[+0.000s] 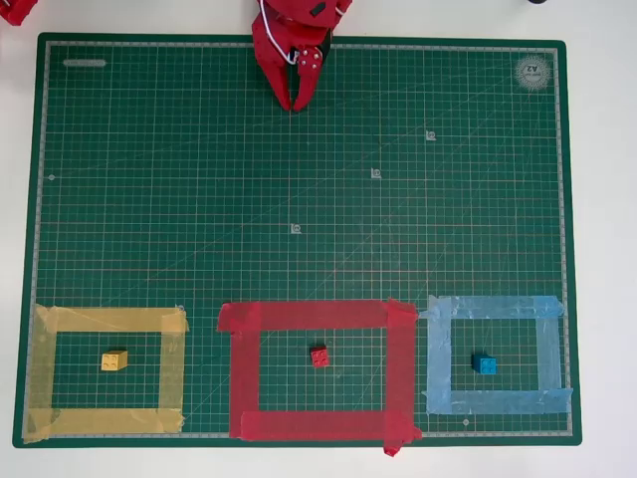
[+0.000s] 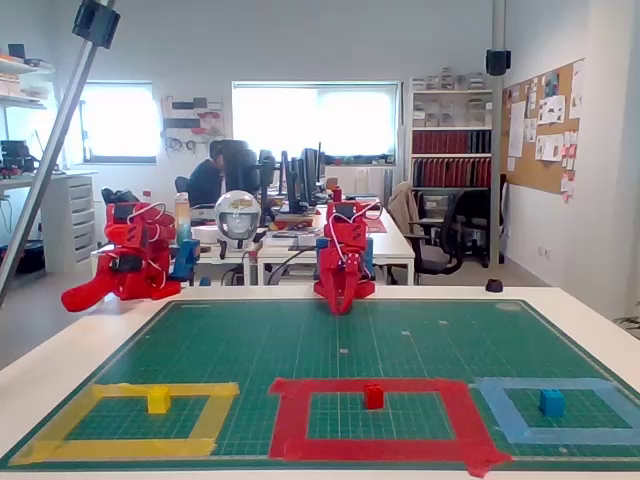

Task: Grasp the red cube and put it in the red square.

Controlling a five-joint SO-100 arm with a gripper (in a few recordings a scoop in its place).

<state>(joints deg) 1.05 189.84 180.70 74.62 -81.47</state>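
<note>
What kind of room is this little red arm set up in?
Probably an office or lab workspace: desks with monitors, shelves of binders, a pinboard, and a green cutting mat as the workbench.

We're in an office-lab: desks with monitors (image 2: 300, 178), binder shelves (image 2: 450, 155), a corkboard (image 2: 545, 125), a person seated (image 2: 208, 178) behind the table (image 2: 600, 320).

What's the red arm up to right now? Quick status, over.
Gripper shut, empty, at mat's far edge. Red cube already inside the red square. Nothing in the way.
</note>
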